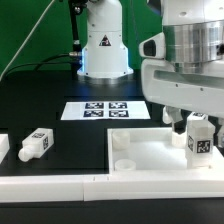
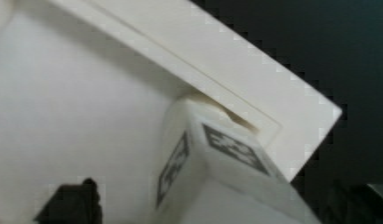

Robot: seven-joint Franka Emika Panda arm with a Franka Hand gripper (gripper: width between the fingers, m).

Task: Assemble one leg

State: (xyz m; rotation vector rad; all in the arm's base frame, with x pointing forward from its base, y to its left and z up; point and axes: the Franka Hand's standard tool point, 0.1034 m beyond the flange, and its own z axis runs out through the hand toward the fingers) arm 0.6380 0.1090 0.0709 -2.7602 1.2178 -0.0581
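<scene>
My gripper is open around a leg, a stubby white peg with a black-and-white tag. The leg stands upright on the corner of the large flat white top on the exterior view's right. In the wrist view the leg is in the space between my fingers, next to the top's raised edge and a corner notch. The leg touches the top. A second leg lies on the black table at the exterior view's left.
The marker board lies flat behind the top. Part of another white piece shows at the far left edge. A low white rail runs along the front. The robot base stands at the back.
</scene>
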